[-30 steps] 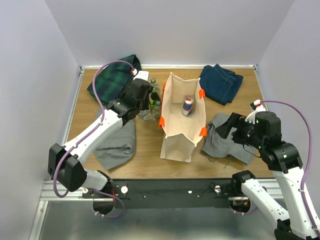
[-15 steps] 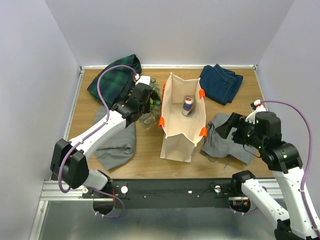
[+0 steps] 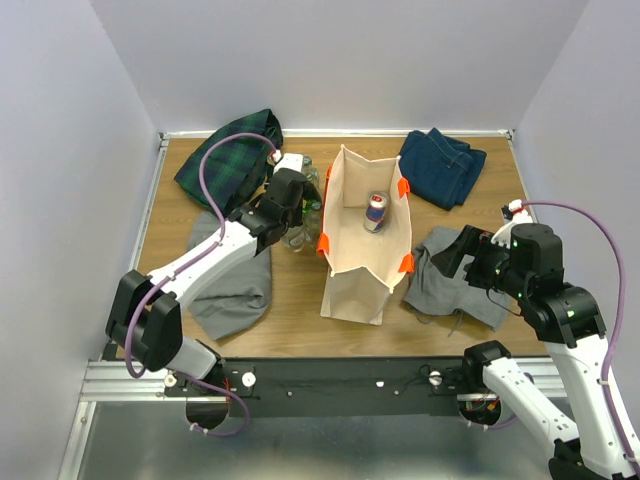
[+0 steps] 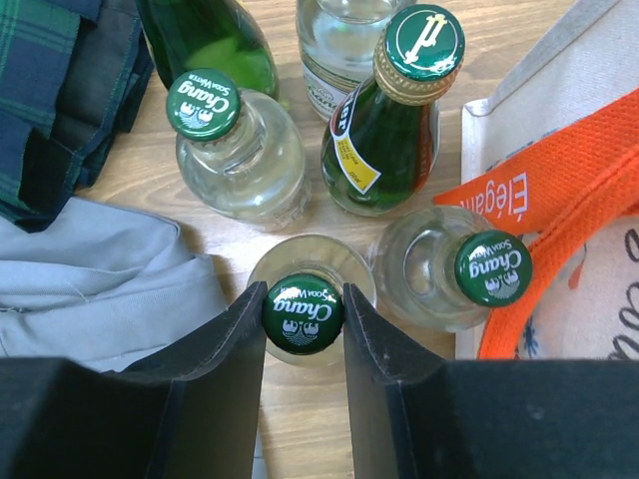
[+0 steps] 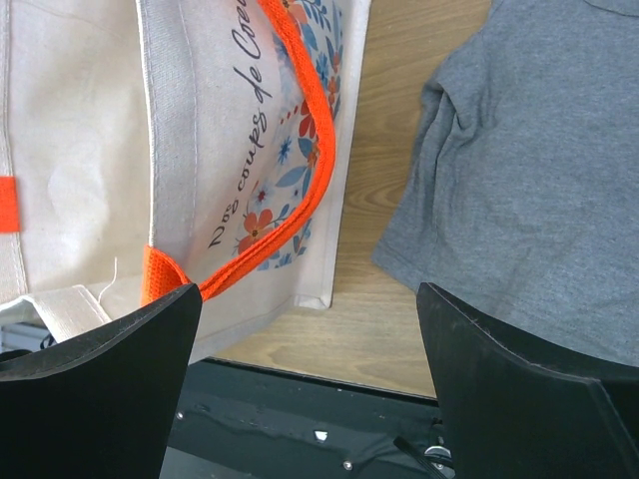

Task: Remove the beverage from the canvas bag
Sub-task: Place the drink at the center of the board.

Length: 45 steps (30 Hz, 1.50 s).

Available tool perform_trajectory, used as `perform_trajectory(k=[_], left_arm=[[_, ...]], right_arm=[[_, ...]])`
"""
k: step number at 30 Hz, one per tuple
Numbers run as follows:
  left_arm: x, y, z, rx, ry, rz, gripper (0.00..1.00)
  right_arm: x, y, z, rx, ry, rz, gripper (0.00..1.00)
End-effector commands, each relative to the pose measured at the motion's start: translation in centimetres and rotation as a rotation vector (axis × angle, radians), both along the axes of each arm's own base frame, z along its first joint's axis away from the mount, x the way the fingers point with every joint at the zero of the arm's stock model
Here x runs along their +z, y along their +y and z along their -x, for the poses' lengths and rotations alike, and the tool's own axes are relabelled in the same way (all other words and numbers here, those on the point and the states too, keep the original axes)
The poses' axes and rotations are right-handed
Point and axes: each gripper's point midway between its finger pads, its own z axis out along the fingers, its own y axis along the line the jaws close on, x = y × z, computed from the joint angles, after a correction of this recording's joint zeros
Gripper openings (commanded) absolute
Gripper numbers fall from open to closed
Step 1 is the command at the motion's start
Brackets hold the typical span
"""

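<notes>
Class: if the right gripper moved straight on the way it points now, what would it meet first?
Probably the side wall of the canvas bag, framed by the open right gripper. Depth is unclear, so the bag's lower corner might come first.

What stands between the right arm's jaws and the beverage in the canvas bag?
Only the side wall of the canvas bag, which faces the open right jaws. The bag's mouth is open, and nothing visible covers the beverage from above.
</notes>
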Motion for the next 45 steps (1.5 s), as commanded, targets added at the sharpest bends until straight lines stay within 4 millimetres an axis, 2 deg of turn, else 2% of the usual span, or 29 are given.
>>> perform_trajectory(k=[1, 16, 29, 36, 41, 43, 45], left_arm=[[3.7, -0.1, -2.8, 0.058, -0.158, 0.051, 0.0], [4.1, -0.1, -3.3, 0.053, -0.182, 0.031, 0.0], [1.8, -0.4, -2.5, 0.053, -0.118, 0.058, 0.0], [1.3, -0.3, -2.1, 0.064, -0.09, 0.065, 0.0], [0.5, -0.2, -1.7, 0.073, -0.066, 0.065, 0.04], [0.4, -0.1, -1.5, 0.074, -0.062, 0.063, 0.14], [0.3, 0.0, -1.4, 0.073, -0.06, 0.06, 0.27]], right_arm=[[-0.1, -0.3, -0.1, -0.016, -0.002, 0.009, 0.98], [-0.1, 0.0, -0.4, -0.005, -0.004, 0.002, 0.98], [-0.4, 0.0, -0.4, -0.006, 0.0, 0.003, 0.98], [-0.6, -0.1, -0.1, -0.008, 0.004, 0.003, 0.98], [-0.5, -0.2, 0.1, -0.01, 0.004, 0.006, 0.98], [-0.6, -0.2, 0.1, -0.014, 0.006, 0.006, 0.98], [-0.6, -0.2, 0.2, -0.011, 0.005, 0.005, 0.98]])
